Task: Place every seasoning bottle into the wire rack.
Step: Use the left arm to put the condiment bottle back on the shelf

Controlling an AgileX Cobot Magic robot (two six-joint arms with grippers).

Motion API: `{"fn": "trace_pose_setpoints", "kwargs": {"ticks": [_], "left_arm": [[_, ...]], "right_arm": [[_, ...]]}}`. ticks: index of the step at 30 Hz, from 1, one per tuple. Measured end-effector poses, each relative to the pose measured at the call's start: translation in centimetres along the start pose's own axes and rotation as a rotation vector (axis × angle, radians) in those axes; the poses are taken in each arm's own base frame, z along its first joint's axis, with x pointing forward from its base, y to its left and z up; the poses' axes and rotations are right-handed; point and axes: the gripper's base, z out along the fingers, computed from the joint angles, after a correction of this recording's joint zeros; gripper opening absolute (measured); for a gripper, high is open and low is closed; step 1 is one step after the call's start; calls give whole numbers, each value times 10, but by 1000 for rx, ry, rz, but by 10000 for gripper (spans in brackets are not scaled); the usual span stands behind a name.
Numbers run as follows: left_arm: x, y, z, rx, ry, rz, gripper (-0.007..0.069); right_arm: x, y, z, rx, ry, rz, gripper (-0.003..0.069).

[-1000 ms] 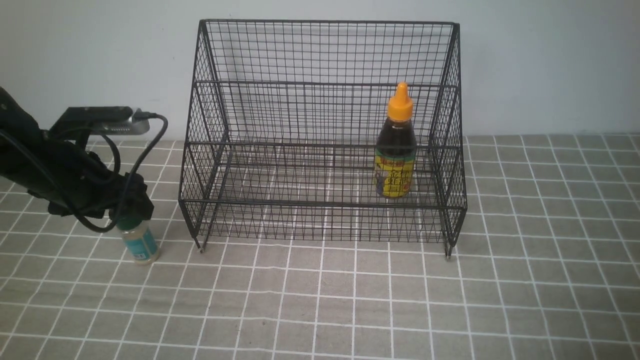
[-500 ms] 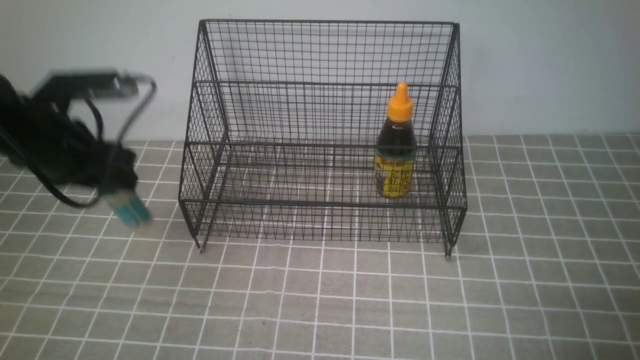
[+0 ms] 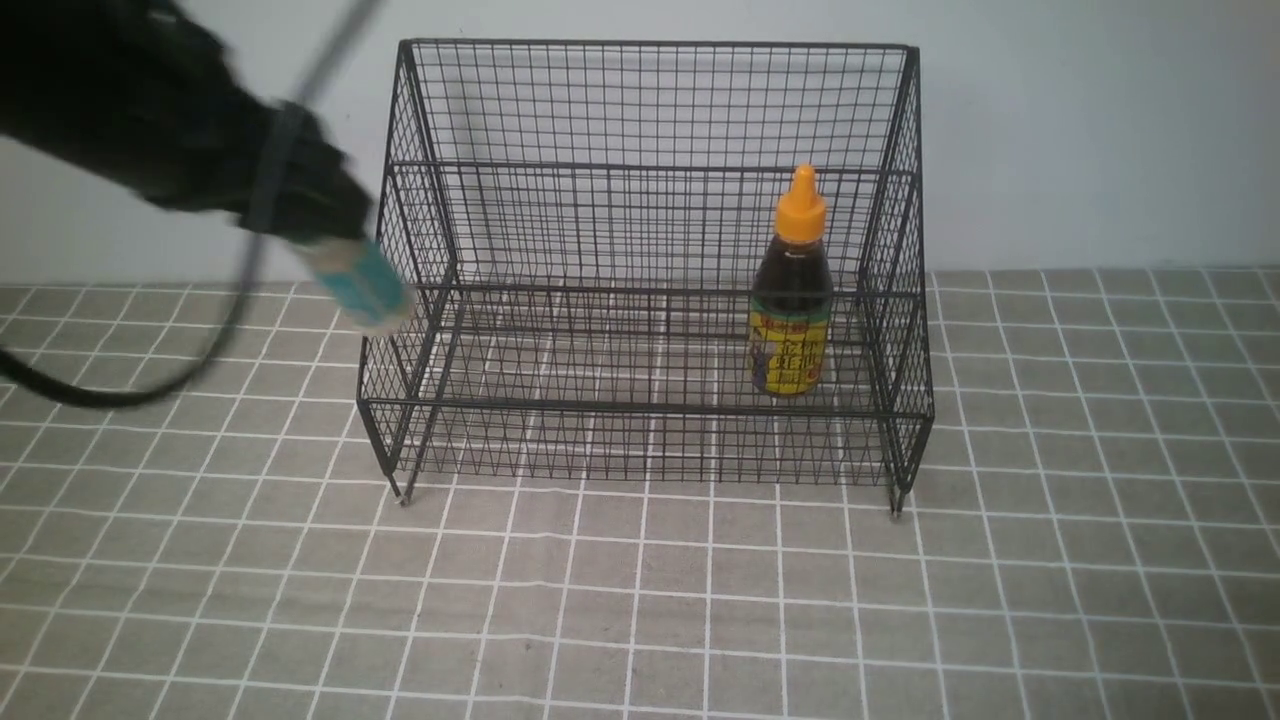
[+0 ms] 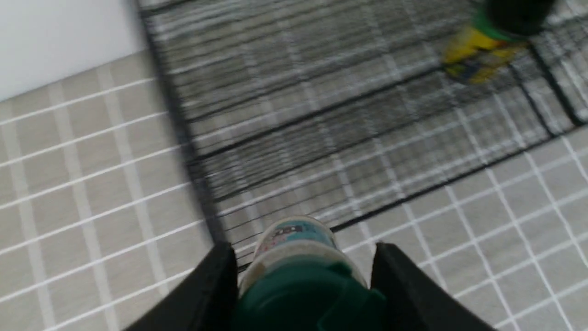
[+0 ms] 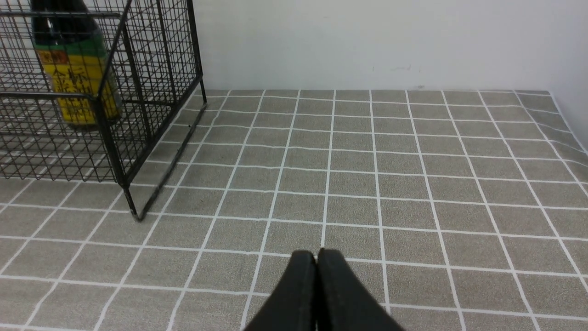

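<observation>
While left gripper (image 4: pixel 303 285) holds small shaker (image 3: pixel 358 282) tight by green cap, up in air beside wire rack (image 3: pixel 650 270), lift over side wire, set down gently. Blurry, maybe tilted. Dark bottle (image 3: pixel 792 300) already inside. Right gripper (image 5: pixel 316 276) shut, empty.

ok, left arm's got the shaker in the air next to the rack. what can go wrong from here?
1. The small shaker hangs tilted, level with the wire rack's left side wall; swinging it across could clip the mesh.
2. The left gripper holds it by the green cap only, one of the fingers on either side, so a knock might twist it loose.
3. The dark sauce bottle already stands on the right of the lower tier; placing near the left should avoid tipping it.
</observation>
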Motion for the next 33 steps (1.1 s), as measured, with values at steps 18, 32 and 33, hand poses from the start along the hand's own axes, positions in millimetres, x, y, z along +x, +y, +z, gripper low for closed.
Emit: {"fn": "trace_pose_setpoints", "kwargs": {"ticks": [18,32,33], "left_arm": [[7,-6,133,-20,159,69,330],[6,-7,136,-17,192,32,510],[2,-8,128,-22,185,22,509]], "right_arm": [[0,0,0,0,0,3,-14],[0,0,0,0,0,7,-14],[0,0,0,0,0,7,-14]]}}
